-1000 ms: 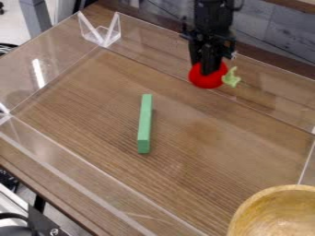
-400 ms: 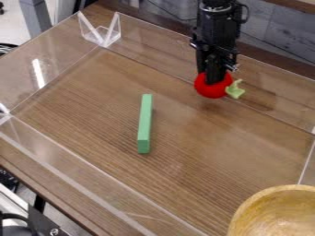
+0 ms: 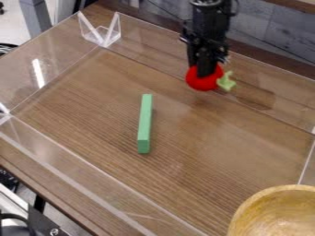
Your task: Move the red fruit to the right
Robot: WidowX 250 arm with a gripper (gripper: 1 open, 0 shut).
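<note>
Moving the red toy fruit (image 3: 204, 77) seems why the jaws (image 3: 205, 62) appear closed on its top, near the counter's (image 3: 92, 106) one o'clock edge.

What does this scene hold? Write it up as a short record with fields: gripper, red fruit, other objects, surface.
gripper: black, closed, at the top of the red fruit; its fingertips are too small to make out
red fruit: at the far side, with a light-green stem on its right in the picture
other objects: green bar near the middle; yellow bowl, cut off at the near right corner; clear wedge-like object at far left
surface: brown wooden table
</note>
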